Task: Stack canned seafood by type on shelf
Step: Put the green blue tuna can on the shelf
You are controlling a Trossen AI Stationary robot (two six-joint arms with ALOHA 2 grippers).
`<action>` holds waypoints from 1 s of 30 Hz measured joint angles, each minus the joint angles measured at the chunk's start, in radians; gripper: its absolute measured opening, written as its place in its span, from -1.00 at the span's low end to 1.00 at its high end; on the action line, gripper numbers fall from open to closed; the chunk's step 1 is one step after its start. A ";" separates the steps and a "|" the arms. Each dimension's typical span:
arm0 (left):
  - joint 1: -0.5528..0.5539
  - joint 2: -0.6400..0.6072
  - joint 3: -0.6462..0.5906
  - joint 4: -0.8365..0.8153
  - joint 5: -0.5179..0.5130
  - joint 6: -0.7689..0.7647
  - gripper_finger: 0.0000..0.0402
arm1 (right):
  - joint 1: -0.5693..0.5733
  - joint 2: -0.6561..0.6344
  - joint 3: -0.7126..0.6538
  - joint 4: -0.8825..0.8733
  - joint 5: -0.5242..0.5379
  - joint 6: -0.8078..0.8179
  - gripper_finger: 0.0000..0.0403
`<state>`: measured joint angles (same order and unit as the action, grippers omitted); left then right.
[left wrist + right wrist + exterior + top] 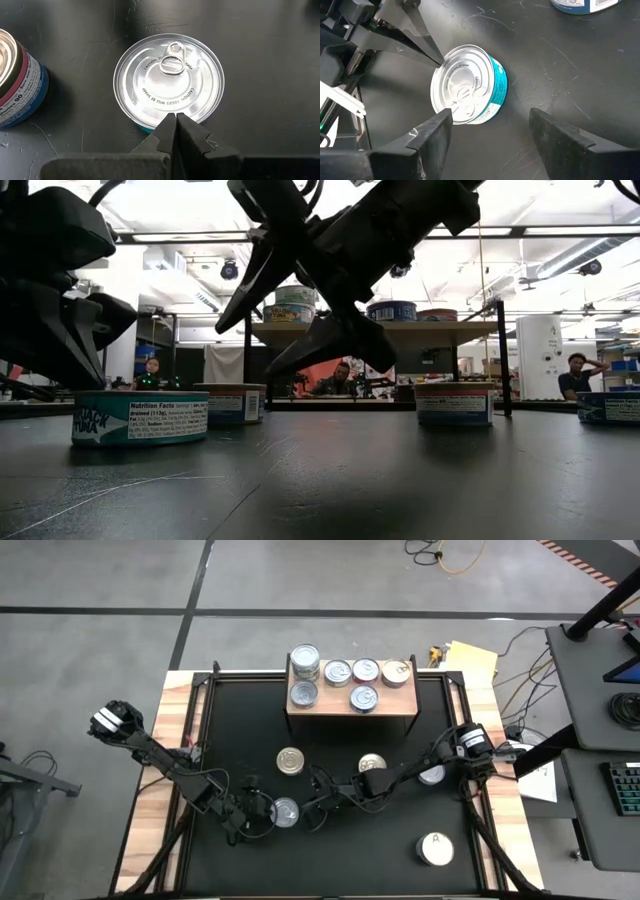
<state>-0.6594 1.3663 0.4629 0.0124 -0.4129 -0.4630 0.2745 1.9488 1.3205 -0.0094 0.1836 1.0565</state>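
A silver-topped tin [169,80] with a teal side [470,85] stands flat on the black table [240,720], left of centre and toward the near edge. My left gripper [266,813] is shut, with its tips at this tin's rim. My right gripper [495,145] is open and hangs above the table just right of the tin, its fingers pointing at it without touching; it also shows in the low view [292,320]. The wooden shelf [350,712] at the far side carries several tins, and two of them are stacked at its left end [305,662]. My left gripper's shut fingertips [175,120] meet the top rim [441,65] of the teal-sided tin on the side facing the table's left edge. The fingers slant down from the left. The tin stands upright with its base on the table.
Loose tins on the table: a gold-topped one [290,761], one under my right arm [372,763], one at the right [432,776], and a white-topped one marked "A" [435,849] near the front right. People sit in the room beyond the table.
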 joint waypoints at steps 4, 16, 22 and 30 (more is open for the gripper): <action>-0.005 0.000 -0.002 0.001 -0.009 -0.015 -1.00 | 0.001 0.000 0.000 0.000 0.000 -0.004 0.33; -0.067 0.006 -0.025 -0.020 -0.066 -0.087 -1.00 | 0.002 0.000 0.000 -0.001 -0.003 -0.025 0.43; -0.066 0.004 -0.036 -0.009 -0.074 -0.123 -1.00 | 0.002 0.000 -0.001 -0.001 -0.008 -0.007 0.44; -0.066 0.008 -0.036 0.001 -0.076 -0.123 -1.00 | 0.002 0.000 -0.001 -0.001 -0.008 -0.010 0.53</action>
<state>-0.7258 1.3743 0.4271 0.0131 -0.4892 -0.5861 0.2768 1.9488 1.3197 -0.0101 0.1757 1.0469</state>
